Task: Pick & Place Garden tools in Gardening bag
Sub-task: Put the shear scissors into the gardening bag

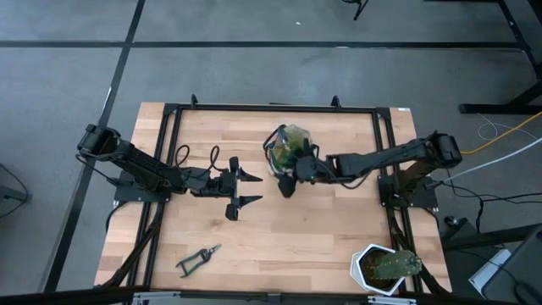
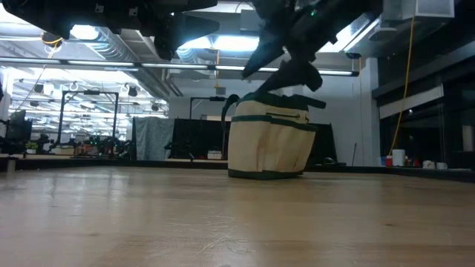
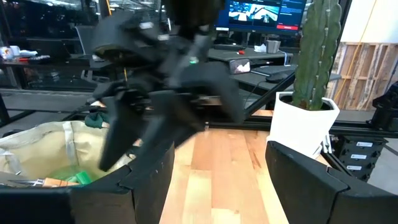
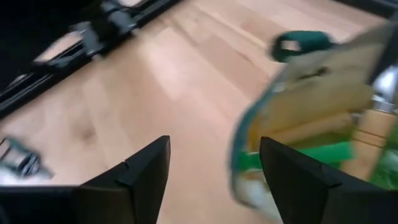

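Observation:
The tan-and-cream gardening bag [image 1: 288, 146] stands on its base at the table's far middle and also shows in the low view [image 2: 269, 144]. Inside it lie the green spray bottle [image 4: 311, 155] and the trowel's wooden handle [image 4: 378, 124]. The black-handled pruning shears [image 1: 197, 259] lie flat on the table near its front left. My right gripper [image 1: 287, 186] is open and empty just on the near side of the bag, above the table [image 4: 214, 168]. My left gripper [image 1: 251, 188] is open and empty, left of the bag [image 3: 217, 168].
A white pot with a green cactus [image 1: 385, 267] stands at the table's front right corner and also shows in the left wrist view [image 3: 305, 121]. A black frame [image 1: 271, 108] runs along the table's edges. Bare wood lies between the two grippers and the shears.

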Available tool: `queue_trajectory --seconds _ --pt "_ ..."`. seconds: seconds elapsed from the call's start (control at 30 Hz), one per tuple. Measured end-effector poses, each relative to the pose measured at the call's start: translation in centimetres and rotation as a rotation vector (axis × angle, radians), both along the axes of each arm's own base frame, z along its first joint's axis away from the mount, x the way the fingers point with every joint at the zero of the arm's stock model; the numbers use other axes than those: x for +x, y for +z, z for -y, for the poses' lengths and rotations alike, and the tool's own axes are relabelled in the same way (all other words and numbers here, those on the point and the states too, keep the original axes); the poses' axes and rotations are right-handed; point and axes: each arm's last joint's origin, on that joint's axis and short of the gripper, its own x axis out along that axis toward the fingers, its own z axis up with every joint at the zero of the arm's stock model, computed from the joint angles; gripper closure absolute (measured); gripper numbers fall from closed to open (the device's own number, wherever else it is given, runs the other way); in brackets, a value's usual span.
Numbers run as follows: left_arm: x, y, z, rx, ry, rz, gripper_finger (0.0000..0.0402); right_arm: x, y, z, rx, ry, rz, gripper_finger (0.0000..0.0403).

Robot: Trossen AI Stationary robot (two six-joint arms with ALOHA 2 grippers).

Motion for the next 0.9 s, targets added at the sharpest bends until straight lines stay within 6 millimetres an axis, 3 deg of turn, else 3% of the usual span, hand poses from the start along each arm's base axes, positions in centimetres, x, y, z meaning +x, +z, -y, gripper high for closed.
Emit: queue_trajectory --seconds 0.33,0.63,0.9 --pt "0.0 0.0 0.0 0.0 0.0 0.0 0.0151 -0.5 0.2 -4.6 -0.199 0.28 -0.022 0.0153" --pt "0.0 0.0 0.0 0.0 0.0 0.0 0.0151 -0.6 0.4 -5.5 -0.197 0.313 0.004 0.0153" --pt "0.0 0.0 0.0 0.0 0.0 0.0 0.0151 -1.8 -0.9 -6.5 -0.062 0.553 -0.161 0.0153"
